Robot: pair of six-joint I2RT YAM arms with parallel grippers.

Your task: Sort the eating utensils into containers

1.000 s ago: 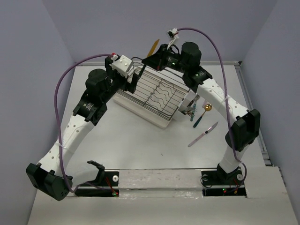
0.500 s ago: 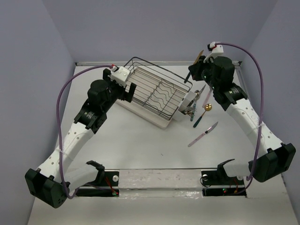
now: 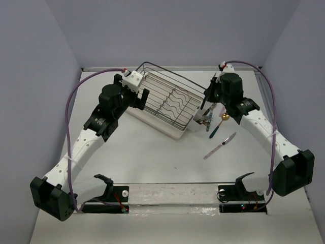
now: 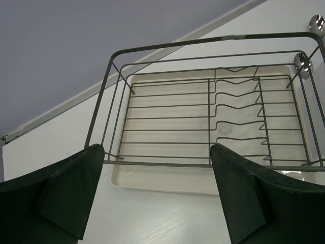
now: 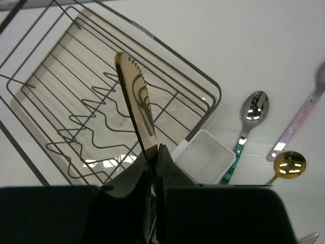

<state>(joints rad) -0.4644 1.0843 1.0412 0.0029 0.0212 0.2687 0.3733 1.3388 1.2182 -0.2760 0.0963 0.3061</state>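
Note:
My right gripper (image 5: 155, 152) is shut on a gold knife (image 5: 136, 94), whose serrated blade sticks up over the wire dish rack (image 5: 76, 101). The gripper hangs just above the white cutlery holder (image 5: 205, 158) at the rack's right end; in the top view the gripper (image 3: 207, 99) is beside the holder (image 3: 198, 120). A teal-handled spoon (image 5: 253, 109), a gold spoon (image 5: 289, 163) and a pink-handled utensil (image 5: 299, 122) lie on the table beside the holder. A pink-handled knife (image 3: 221, 146) lies nearer the front. My left gripper (image 4: 157, 195) is open and empty at the rack's left end.
The black wire rack (image 3: 170, 101) sits on a cream drip tray (image 3: 175, 133) at the back centre of the white table. The back wall stands close behind it, and the side walls stand to the left and right of the table. The right arm's purple cable (image 3: 269, 117) loops over the right side.
My right arm has swung from behind the rack round to its right end and come down toward the white holder, the gold knife still in it. The left arm has barely moved.

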